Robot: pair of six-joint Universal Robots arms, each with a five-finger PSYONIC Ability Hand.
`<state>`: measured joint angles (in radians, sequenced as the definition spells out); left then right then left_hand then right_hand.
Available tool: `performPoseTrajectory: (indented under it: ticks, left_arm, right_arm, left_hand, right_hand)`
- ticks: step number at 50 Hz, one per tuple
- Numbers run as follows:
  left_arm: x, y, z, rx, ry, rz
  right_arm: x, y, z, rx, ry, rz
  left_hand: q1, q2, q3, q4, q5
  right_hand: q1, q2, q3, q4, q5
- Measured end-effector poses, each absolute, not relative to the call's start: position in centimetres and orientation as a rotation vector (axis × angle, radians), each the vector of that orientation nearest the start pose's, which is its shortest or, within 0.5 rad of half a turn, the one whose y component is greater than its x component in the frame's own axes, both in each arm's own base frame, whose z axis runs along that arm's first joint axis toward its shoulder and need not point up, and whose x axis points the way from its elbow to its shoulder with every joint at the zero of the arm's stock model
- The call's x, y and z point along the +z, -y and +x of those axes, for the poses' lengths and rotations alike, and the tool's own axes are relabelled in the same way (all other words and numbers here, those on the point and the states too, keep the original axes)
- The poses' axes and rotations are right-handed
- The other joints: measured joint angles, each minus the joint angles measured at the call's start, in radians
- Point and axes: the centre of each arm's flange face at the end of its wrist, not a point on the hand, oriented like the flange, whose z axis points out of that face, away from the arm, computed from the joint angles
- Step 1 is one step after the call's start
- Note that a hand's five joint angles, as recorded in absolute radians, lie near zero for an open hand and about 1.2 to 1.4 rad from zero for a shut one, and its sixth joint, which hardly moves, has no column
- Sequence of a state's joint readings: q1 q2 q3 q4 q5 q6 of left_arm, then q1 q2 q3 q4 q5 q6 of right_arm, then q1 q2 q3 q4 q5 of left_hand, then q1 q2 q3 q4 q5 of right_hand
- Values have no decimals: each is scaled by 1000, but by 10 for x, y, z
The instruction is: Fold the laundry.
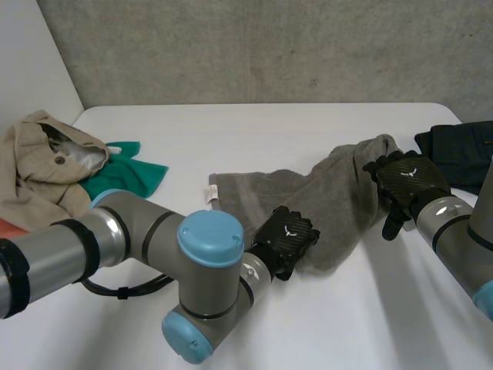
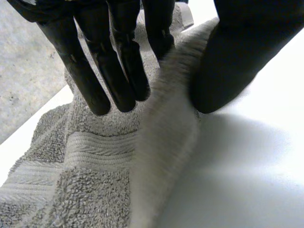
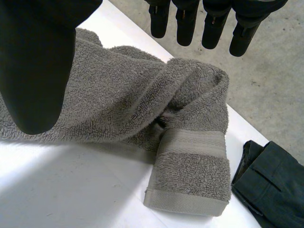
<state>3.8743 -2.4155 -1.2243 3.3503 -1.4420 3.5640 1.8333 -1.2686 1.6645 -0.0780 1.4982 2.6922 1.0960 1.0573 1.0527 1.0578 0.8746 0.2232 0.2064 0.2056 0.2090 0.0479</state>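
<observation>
Centrally on the white counter (image 1: 254, 131), a rumpled grey towel (image 1: 323, 208), running from a flat end with a white label (image 1: 212, 193) toward the right edge, bunched and twisted at that end. At the towel's near edge, the left robot hand (image 1: 286, 239), clamped on a raised fold: straight fingers (image 2: 97, 80) on top of the pile, thumb (image 2: 232, 61) pressed against the ridge's other side. Over the towel's right end, the right robot hand (image 1: 404, 185), spread wide, fingers (image 3: 185, 23) straight and thumb (image 3: 33, 71) well apart, gripping nothing. Under that hand, a banded hem (image 3: 190, 185) folded down onto the counter. At the right edge, a dark folded garment (image 1: 458, 150). By the left edge, a crumpled beige garment (image 1: 35, 169), a teal cloth (image 1: 127, 177) touching it.
</observation>
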Motion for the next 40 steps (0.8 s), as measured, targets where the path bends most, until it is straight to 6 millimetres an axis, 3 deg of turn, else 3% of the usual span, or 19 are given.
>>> performPoseTrajectory:
  ticks: [6,8,13,19,28,40]
  left_arm:
    - [114,189,-415,-2022,-2224,1735]
    - [133,196,-411,-2077,-2211,1650]
    - [207,212,-387,-2298,-2141,1351]
    - [272,208,-347,-2461,-2032,1185]
    - [309,198,-308,-2519,-1954,1118]
    - [352,185,-274,-2645,-1925,955]
  right_arm:
    - [192,284,217,-1875,-2405,-958]
    - [194,286,215,-1882,-2409,-949]
    - [199,296,205,-1909,-2425,-901]
    - [205,306,190,-1842,-2460,-733]
    - [182,302,187,-1546,-2438,-460]
    - [153,325,204,-1672,-2348,-441]
  left_hand:
    - [57,136,135,139,97]
    - [57,136,135,140,97]
    - [57,136,135,141,97]
    - [57,136,135,141,97]
    - [57,138,137,141,97]
    - [57,139,137,141,97]
  right_hand:
    - [0,0,0,0,0]
    - [0,0,0,0,0]
    - [0,0,0,0,0]
    - [0,0,0,0,0]
    - [0,0,0,0,0]
    - [0,0,0,0,0]
